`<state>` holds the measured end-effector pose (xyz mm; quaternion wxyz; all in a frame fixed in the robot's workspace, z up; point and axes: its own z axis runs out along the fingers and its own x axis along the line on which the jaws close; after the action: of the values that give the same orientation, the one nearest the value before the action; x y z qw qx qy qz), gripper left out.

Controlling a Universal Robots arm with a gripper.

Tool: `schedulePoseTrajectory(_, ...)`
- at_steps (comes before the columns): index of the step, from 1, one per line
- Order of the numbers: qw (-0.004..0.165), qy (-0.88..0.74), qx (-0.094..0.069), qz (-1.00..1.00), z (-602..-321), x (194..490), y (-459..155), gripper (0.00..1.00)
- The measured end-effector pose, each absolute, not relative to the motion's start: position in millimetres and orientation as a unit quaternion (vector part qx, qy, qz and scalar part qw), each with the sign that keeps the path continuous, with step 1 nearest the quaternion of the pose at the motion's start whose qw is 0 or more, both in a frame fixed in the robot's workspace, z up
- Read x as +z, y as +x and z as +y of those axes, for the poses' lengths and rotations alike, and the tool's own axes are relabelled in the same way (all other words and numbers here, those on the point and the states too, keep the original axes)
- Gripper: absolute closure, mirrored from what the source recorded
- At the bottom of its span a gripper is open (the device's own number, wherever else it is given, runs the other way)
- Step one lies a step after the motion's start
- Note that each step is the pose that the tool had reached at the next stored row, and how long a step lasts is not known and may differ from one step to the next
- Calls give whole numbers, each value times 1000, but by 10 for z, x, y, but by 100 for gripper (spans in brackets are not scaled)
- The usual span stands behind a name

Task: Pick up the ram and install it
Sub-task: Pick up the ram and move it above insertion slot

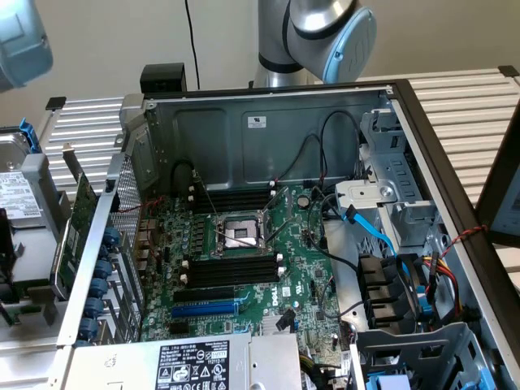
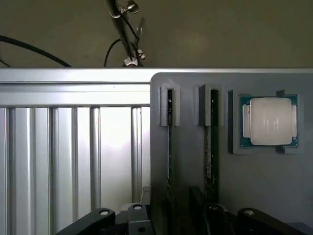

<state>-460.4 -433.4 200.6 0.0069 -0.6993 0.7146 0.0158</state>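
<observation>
Ram stick (image 2: 169,142) and its twin (image 2: 211,142) are parked on edge in a gray holder (image 2: 188,147), with the gripper (image 2: 186,218) sitting right at their near ends. Honestly can't tell if it's open or clamped on anything. My guess is that standing them upright in those end brackets leaves the top edge free to grab. Edge-on they look like thin green strips with dark chips. Just beside the twin, a CPU (image 2: 268,121) sits in its own recess. Further off, the open PC case (image 1: 268,146) has its black memory slots (image 1: 231,272) empty, so nothing's installed yet.
</observation>
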Motion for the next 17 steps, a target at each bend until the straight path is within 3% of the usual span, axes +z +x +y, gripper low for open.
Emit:
schedulePoseTrajectory(6,7,-699,16,715,-4335,1999,-4605,88)
schedulePoseTrajectory(17,7,-699,16,715,-4359,2484,-4605,88)
